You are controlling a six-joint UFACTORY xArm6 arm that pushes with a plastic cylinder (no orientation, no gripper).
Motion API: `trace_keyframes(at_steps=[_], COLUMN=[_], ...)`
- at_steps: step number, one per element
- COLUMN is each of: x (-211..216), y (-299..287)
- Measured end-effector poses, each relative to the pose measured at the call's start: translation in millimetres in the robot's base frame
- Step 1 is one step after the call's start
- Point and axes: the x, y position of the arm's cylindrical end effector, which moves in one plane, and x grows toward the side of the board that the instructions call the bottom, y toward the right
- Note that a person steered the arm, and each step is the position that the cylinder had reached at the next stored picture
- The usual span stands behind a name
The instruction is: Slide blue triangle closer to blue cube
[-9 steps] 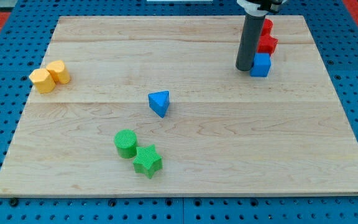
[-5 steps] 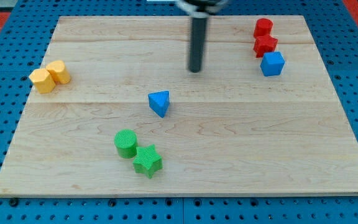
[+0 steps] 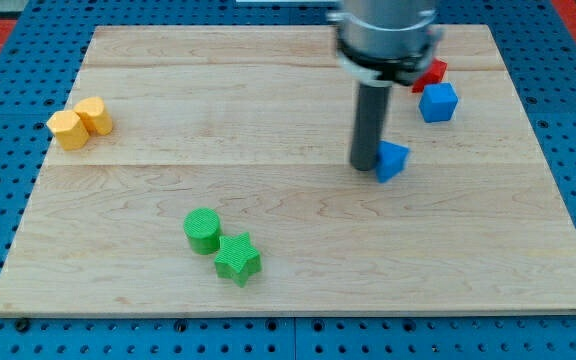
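The blue triangle (image 3: 393, 159) lies on the wooden board, right of centre. The blue cube (image 3: 438, 102) sits up and to the right of it, a short gap away. My tip (image 3: 364, 165) is at the triangle's left side, touching or almost touching it. The dark rod rises from there to the arm's grey body at the view's top.
A red block (image 3: 430, 71) sits just above the blue cube, partly hidden by the arm. Two yellow blocks (image 3: 79, 122) stand at the view's left. A green cylinder (image 3: 202, 230) and a green star (image 3: 237, 258) lie at lower centre.
The blue triangle has moved far right, from the board's centre to near the blue cube. My tip swung left, then came down and right behind the triangle.
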Motion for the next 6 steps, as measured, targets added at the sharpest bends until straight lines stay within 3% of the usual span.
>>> trace_keyframes(at_steps=[1,2,3,4,5,6], x=[0,40,31,-18,-34,2], y=[25,58,83,103,107,113])
